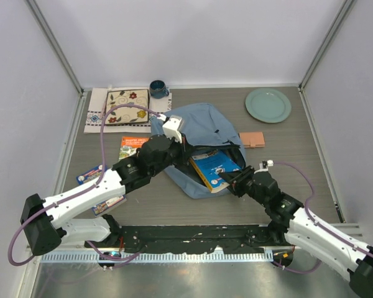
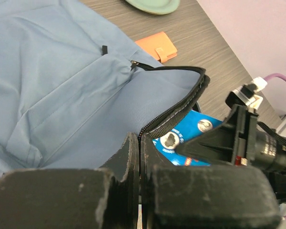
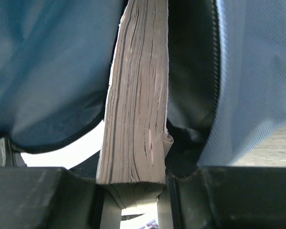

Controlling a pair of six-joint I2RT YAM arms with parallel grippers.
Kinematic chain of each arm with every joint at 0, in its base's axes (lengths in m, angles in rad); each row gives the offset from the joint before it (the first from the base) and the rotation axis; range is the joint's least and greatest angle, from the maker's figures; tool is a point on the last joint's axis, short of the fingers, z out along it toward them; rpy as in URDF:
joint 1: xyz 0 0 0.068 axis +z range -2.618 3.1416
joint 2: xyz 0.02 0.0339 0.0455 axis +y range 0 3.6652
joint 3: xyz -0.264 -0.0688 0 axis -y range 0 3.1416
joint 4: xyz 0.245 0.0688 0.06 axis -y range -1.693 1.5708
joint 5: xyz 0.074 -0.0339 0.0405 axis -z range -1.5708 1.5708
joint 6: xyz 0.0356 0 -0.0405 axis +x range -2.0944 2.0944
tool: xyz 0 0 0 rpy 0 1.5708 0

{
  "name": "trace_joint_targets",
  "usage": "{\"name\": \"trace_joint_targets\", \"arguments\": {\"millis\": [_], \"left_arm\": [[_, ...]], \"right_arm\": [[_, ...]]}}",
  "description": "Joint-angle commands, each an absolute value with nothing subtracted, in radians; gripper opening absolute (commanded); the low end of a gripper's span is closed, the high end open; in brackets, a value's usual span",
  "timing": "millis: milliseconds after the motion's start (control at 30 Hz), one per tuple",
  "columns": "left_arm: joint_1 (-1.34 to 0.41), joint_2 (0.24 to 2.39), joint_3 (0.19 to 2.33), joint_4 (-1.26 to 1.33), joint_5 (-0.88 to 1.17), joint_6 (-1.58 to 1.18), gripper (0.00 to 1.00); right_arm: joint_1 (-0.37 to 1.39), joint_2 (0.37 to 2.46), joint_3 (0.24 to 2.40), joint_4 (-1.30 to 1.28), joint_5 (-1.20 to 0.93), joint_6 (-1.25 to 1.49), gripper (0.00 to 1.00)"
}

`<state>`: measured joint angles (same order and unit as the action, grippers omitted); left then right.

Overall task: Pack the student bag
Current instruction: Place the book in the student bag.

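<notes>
Currently looking like the insertion step. Nearest, the right gripper (image 1: 234, 182) is gripping the blue book (image 1: 215, 166) by its near edge, jaws parted only to the book's thickness; book is lying partway inside the student bag (image 1: 202, 121), mid-table. Beyond, the left gripper (image 1: 185, 146) is pinching the zipper rim (image 2: 177, 110), jaws closed on fabric, holding the mouth open. Next move is needing a deeper push, then release

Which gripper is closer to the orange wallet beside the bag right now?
Right. The right gripper, holding the blue book, is just below the orange wallet in the top view; the left gripper pinches the student bag rim farther left.
</notes>
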<state>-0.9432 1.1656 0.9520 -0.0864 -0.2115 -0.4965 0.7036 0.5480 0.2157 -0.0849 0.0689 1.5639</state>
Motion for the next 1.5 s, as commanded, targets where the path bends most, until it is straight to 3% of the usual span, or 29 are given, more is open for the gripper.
{"name": "trace_joint_targets", "arguments": {"millis": [0, 567, 833, 1067, 1133, 1333, 1467], "left_arm": [[-0.953, 1.109, 0.945, 0.095, -0.16, -0.479, 0.0], [-0.951, 1.14, 0.957, 0.112, -0.018, -0.384, 0.0], [-0.951, 1.143, 0.928, 0.152, -0.005, -0.33, 0.0], [-0.937, 1.126, 0.911, 0.138, 0.022, -0.278, 0.0], [-0.931, 1.117, 0.907, 0.129, 0.015, -0.273, 0.0], [-0.913, 1.071, 0.858, 0.083, -0.046, -0.285, 0.0], [-0.905, 1.029, 0.815, 0.054, -0.106, -0.299, 0.0]], "right_arm": [[0.703, 0.615, 0.241, 0.242, 0.158, 1.577, 0.01], [0.703, 1.072, 0.34, 0.759, 0.155, 1.26, 0.01], [0.703, 1.401, 0.365, 1.052, 0.293, 1.361, 0.02], [0.696, 1.656, 0.514, 1.152, 0.252, 1.339, 0.07], [0.695, 1.689, 0.531, 1.117, 0.245, 1.322, 0.11], [0.664, 1.738, 0.494, 1.028, 0.23, 1.342, 0.46], [0.621, 1.686, 0.495, 0.893, 0.181, 1.333, 0.58]]}}
